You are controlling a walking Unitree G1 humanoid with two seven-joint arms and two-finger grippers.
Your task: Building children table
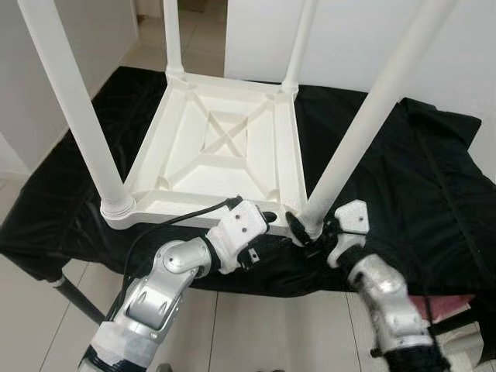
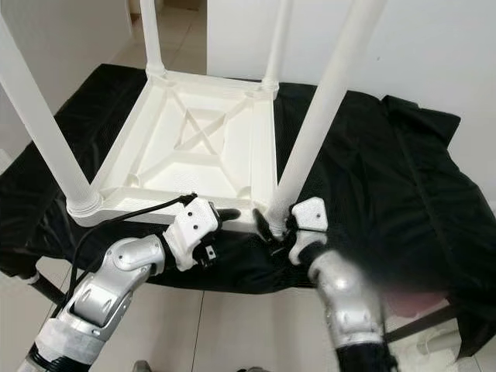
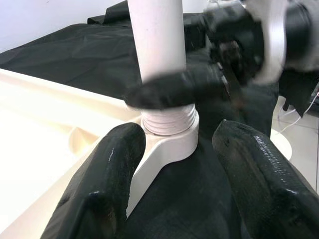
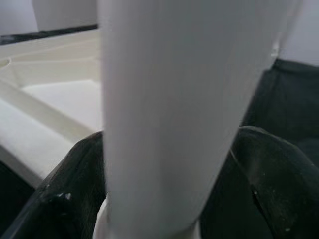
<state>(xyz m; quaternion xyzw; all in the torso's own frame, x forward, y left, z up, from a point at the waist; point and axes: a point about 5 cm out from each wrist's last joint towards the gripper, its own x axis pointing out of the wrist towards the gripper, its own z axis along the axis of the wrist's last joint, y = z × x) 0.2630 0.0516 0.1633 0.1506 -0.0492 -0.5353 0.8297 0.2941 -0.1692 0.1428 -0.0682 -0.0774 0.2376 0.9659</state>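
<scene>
The little white table (image 1: 225, 147) lies upside down on the black-draped bench (image 1: 434, 186). Right hand (image 1: 308, 232) is clamped round the near-right leg (image 1: 364, 124) just above its threaded socket; keep it upright and twist evenly. Left hand (image 3: 179, 164), fingers apart, waits near that corner.

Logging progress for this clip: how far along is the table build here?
All four legs stand in the corner sockets of the upturned white tabletop on the black cloth. In hand: the right gripper is clamped round the near right leg just above its socket, where screw threads show; the left gripper waits open beside it. Left: seating that leg fully and turning the table upright.
</scene>
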